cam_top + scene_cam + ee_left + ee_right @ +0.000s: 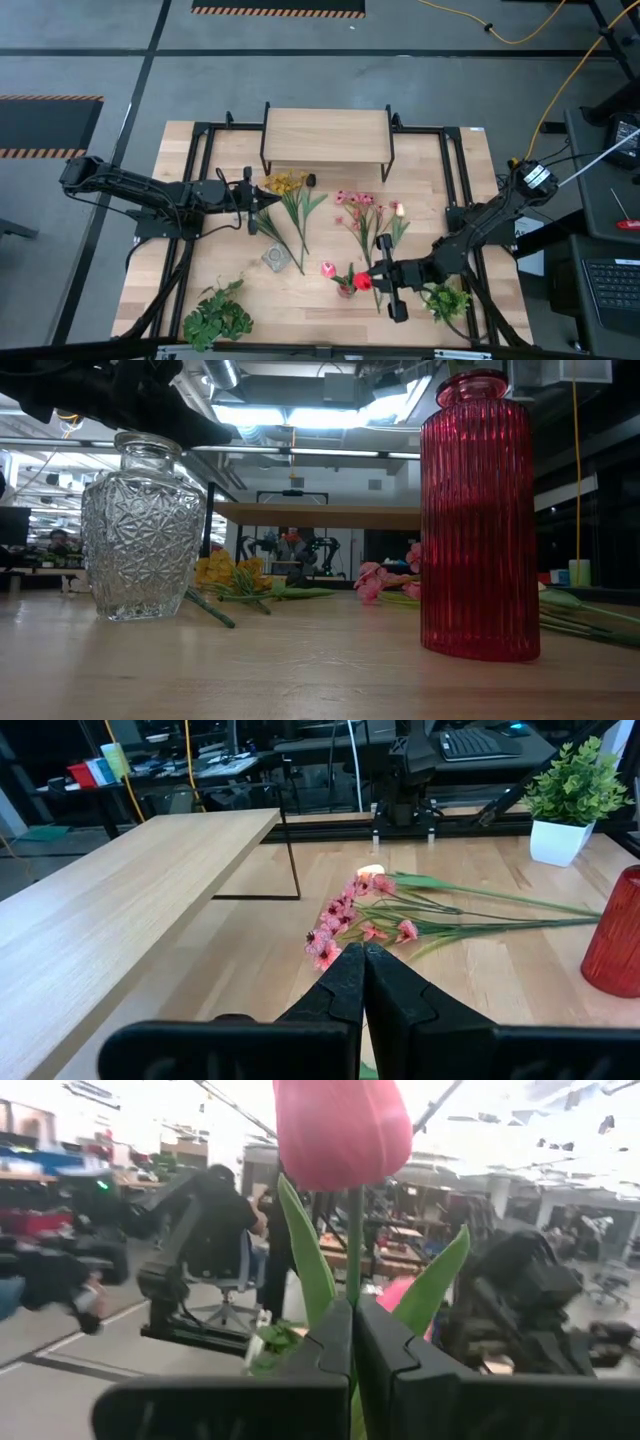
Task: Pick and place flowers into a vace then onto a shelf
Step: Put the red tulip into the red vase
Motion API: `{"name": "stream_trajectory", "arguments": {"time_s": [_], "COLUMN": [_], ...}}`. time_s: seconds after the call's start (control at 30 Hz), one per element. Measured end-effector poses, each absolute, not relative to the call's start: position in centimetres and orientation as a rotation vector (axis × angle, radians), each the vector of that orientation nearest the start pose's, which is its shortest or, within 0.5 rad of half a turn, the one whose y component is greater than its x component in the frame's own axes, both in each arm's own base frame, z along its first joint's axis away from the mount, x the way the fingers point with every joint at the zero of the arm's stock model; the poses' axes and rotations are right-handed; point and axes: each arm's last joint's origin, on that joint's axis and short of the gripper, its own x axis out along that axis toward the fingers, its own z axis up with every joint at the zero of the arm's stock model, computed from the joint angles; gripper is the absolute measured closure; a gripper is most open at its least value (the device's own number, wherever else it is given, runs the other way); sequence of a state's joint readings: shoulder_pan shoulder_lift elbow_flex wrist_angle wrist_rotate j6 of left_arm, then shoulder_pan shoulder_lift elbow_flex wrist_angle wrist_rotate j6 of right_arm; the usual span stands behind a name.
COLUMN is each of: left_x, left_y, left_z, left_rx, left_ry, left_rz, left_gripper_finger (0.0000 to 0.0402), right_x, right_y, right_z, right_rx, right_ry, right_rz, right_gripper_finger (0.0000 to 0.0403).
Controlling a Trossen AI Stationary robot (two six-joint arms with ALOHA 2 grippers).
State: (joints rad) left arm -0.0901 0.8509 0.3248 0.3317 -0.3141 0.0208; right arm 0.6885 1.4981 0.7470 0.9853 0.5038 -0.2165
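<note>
Red tulip (343, 1130) stood pinched by its stem in my right gripper (352, 1330), jaws clamped on it, blossom up, close to the red vase (345, 287), I judged for dropping in. My left gripper (363, 982) was closed on nothing, hovering by the yellow flowers (285, 184) near the shelf (326, 135), likely lining up a pick. I counted 2 vases, red and clear (276, 258), 2 leafy plants (218, 315), 1 shelf. A pink tulip already stood in the red vase; the remaining flowers lay on the table (470, 160) before the shelf.
</note>
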Motion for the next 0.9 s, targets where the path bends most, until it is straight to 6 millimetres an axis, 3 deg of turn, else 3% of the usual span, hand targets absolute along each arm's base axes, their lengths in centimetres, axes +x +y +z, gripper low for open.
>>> {"name": "stream_trajectory", "arguments": {"time_s": [0.33, 0.9], "left_x": [18.1, 18.0], "left_y": [-0.7, -0.7], "left_z": [21.0, 20.8], "left_rx": [0.059, 0.060], "left_ry": [0.223, 0.242], "left_rz": [0.222, 0.222], "left_gripper_finger": [0.0398, 0.0398], "right_x": [26.0, 26.6], "right_y": [18.6, 19.1], "right_z": [24.1, 22.4], "right_rx": [-0.103, -0.132], "right_ry": [-0.171, -0.135], "right_rz": [0.142, 0.144], "right_gripper_finger": [0.0403, 0.0403]}}
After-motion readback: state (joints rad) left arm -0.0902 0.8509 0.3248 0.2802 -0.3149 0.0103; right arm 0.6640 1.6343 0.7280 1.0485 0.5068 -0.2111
